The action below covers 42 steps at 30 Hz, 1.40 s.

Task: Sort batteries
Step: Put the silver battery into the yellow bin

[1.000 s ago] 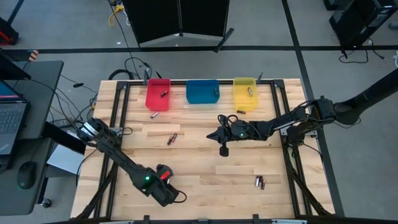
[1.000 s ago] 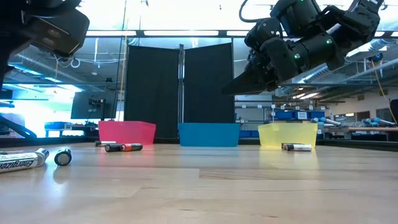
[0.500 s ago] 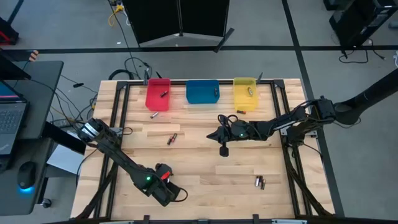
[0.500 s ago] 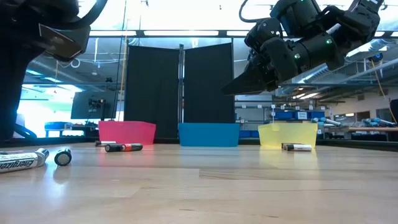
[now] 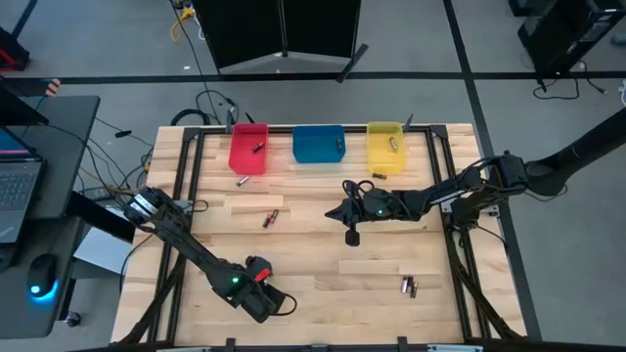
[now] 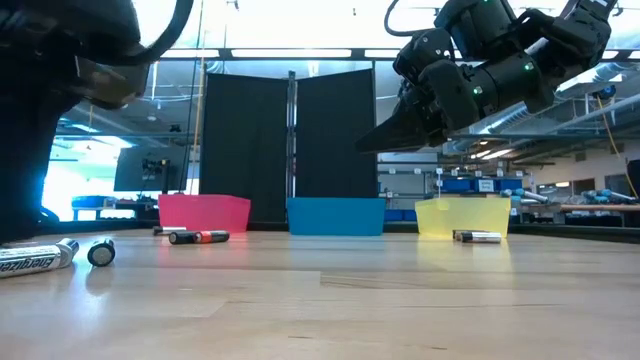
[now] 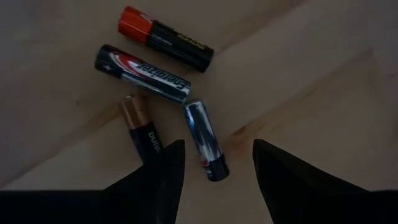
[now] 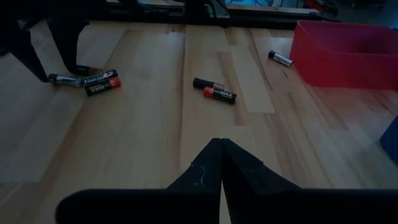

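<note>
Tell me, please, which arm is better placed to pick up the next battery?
Left. The left gripper hangs open right over a cluster of batteries, while the right gripper is shut, raised mid-table, away from any battery.

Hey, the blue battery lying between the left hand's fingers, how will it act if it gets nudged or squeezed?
The small blue cylindrical battery lies flat on the wooden table, so a nudge would probably roll it. It looks rigid and smooth, so the open left hand might squirt it out if pinched off-centre.

Two dark jointed arms — green lights glow on both, and the left pincer [image 5: 279, 307] carries a red patch.
</note>
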Tool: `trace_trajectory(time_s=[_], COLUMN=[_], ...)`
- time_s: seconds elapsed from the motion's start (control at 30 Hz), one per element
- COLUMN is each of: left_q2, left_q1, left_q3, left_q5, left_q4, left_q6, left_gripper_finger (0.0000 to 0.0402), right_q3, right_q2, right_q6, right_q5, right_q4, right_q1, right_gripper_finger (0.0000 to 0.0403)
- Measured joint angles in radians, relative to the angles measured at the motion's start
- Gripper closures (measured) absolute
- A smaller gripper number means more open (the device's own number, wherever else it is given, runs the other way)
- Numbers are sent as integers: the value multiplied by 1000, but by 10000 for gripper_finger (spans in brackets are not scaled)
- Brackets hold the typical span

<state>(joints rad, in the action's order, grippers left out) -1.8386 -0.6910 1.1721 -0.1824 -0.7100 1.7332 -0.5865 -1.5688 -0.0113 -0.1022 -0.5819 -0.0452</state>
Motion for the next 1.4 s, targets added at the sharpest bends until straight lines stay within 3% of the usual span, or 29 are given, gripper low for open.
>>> trace_trajectory(time_s=[0.33, 0.47, 0.67, 0.83, 0.93, 1.07, 1.27, 1.4], left_q2=[-44, -45, -46, -49, -46, -35, -27, -22], left_q1=[0, -1, -6, -10, -13, 8, 115, 207], left_q3=[2, 2, 7, 38, 80, 113, 112, 67], left_q5=[47, 62, 108, 152, 152, 70, -27, -87], left_q4=[8, -1, -1, 7, -6, -22, -79, 26], left_q6=[0, 0, -75, -138, -210, -335, -617, -831], left_gripper_finger=[210, 251, 348, 358, 358, 358, 358, 358], right_q3=[0, 0, 0, 0, 0, 0, 0, 8], right_q2=[0, 0, 0, 0, 0, 0, 2, 4], right_q6=[0, 0, 0, -13, -17, -13, -34, -34], right_q5=[0, 0, 0, 0, 0, -11, -59, -62], right_q4=[0, 0, 0, -1, -7, -8, 38, 81], right_q1=[0, 0, 0, 0, 0, -10, -33, -30], right_gripper_finger=[385, 386, 384, 389, 387, 388, 391, 391])
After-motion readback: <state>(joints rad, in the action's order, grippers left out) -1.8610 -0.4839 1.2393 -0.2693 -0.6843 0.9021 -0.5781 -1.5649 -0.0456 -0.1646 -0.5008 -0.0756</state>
